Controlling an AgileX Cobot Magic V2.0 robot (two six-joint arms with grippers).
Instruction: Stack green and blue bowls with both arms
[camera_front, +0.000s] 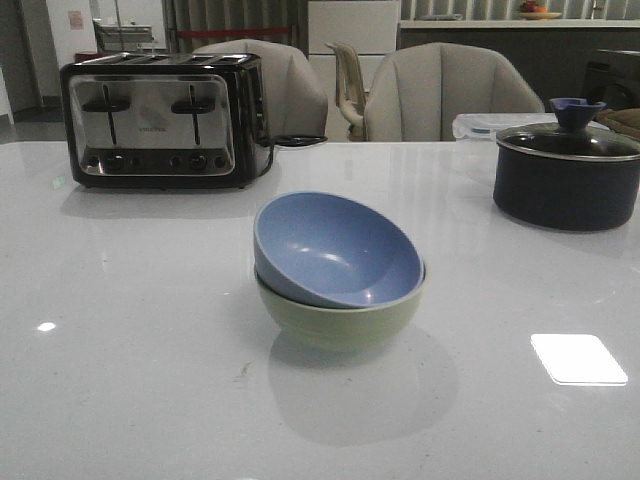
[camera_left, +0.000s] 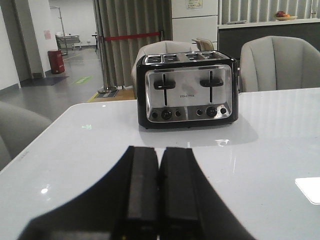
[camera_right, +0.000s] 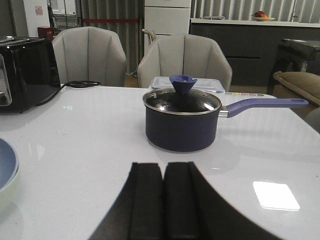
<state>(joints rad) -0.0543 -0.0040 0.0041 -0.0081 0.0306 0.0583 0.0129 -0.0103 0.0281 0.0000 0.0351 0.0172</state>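
Note:
The dusty blue bowl (camera_front: 335, 247) sits tilted inside the pale green bowl (camera_front: 340, 315) at the middle of the white table (camera_front: 140, 360). An edge of both bowls shows in the right wrist view, blue (camera_right: 6, 161) over green (camera_right: 10, 195). My left gripper (camera_left: 160, 152) is shut and empty, low over the table, facing the toaster. My right gripper (camera_right: 164, 167) is shut and empty, low over the table, facing the navy pot. Neither gripper shows in the front view.
A black and chrome toaster (camera_front: 165, 120) stands at the back left, also in the left wrist view (camera_left: 187, 90). A dark navy lidded pot (camera_front: 565, 170) stands at the back right, its handle (camera_right: 265, 104) pointing away to the right. Grey chairs (camera_front: 445, 90) stand behind the table.

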